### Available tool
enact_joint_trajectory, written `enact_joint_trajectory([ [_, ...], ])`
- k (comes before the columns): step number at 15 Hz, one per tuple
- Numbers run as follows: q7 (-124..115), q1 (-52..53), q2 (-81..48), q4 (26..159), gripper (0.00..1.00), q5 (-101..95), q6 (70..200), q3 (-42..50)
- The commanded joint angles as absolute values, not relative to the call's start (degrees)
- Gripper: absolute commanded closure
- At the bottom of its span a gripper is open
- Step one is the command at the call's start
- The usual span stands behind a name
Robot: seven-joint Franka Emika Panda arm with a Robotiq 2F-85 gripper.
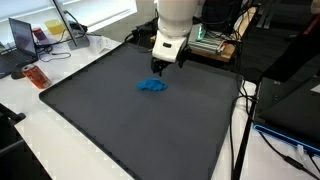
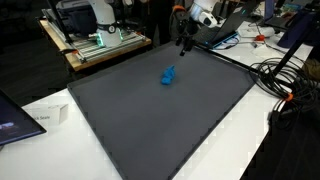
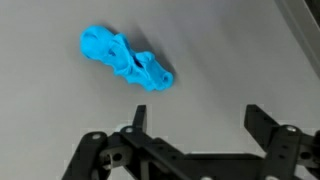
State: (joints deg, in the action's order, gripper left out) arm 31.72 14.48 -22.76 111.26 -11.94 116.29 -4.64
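Plainly untouched, the crumpled blue object [image 3: 125, 62] lies loose on the dark worktop [image 1: 120, 130], since the pincer [image 3: 197, 118] hangs clear of it, jaws wide and empty.

Nothing fully legible anywhere: the open laptop screen [image 1: 22, 35] and the small white card [image 2: 45, 118] beside the dark grey surface [image 1: 130, 120] are too blurred to read in full.

- Crumpled bright blue cloth [image 3: 125, 60], bunched into a lumpy, elongated wad.
- It lies loose on the dark grey mat [image 1: 120, 130], well inside the mat's edges, with nothing touching it.
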Motion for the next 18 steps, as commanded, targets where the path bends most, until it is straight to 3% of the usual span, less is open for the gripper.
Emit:
enact_joint_trajectory([
  [1, 27.5, 13.3, -26.5, 106.0, 0.0, -15.1, 110.8, -6.5],
  [18, 16.4, 16.5, -43.4, 85.4, 0.0, -17.7, 92.0, -7.3],
])
